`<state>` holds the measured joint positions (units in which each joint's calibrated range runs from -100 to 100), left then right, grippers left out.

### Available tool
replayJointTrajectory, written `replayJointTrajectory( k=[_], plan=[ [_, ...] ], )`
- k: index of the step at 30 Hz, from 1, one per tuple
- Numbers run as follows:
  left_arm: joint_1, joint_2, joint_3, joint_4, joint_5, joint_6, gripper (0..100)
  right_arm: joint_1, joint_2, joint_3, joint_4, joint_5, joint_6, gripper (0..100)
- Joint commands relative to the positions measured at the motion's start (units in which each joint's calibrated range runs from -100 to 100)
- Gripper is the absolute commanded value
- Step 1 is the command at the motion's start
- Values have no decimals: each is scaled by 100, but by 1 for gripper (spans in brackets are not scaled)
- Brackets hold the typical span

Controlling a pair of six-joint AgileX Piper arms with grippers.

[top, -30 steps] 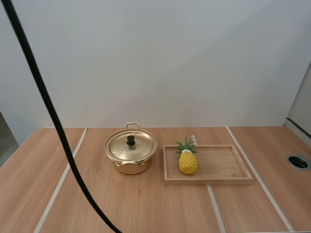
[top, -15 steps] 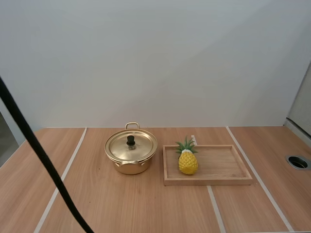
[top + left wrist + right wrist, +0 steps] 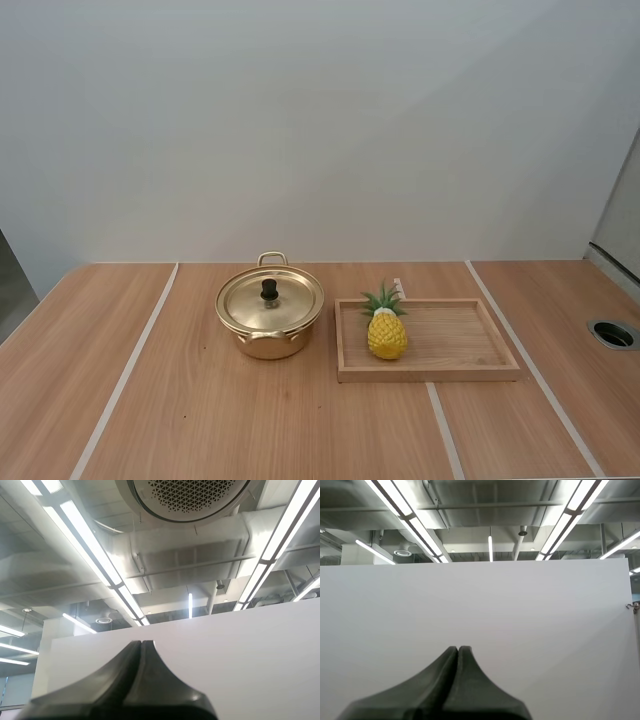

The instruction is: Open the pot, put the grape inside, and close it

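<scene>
nothing on the table (image 3: 250, 430) has shifted since the preceding frames: the gold pot (image 3: 268, 338) keeps its lid (image 3: 285, 303) seated, just beside the wooden tray (image 3: 460, 340), and the fruit on the tray's near-pot end is a toy pineapple (image 3: 386, 332), not a grape. the left gripper (image 3: 141, 642) and right gripper (image 3: 458, 648) each have fingers pressed together on nothing, so opening is judged not yet begun.

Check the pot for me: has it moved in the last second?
No. The pot sits in the same spot as before, with the same small gap between it and the tray to its right.
</scene>
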<state>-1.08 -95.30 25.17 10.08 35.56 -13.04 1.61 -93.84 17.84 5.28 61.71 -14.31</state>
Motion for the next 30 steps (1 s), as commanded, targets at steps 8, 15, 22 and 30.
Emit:
replayJointTrajectory(
  k=[8, 15, 22, 30],
  plan=[
    [14, -470, 454, 41, 194, -28, 0, -25, -616, 296, 51, 275, -64, 0],
    [54, -470, 454, 51, 286, 0, 0, -137, -616, 652, 154, 505, -64, 0],
    [80, -470, 594, -153, 464, -28, 0, -209, -616, 1444, 218, 410, -64, 0],
    [80, -470, 2534, -429, 561, -28, 0, -209, -616, 3276, 165, -841, -64, 0]
  ],
)
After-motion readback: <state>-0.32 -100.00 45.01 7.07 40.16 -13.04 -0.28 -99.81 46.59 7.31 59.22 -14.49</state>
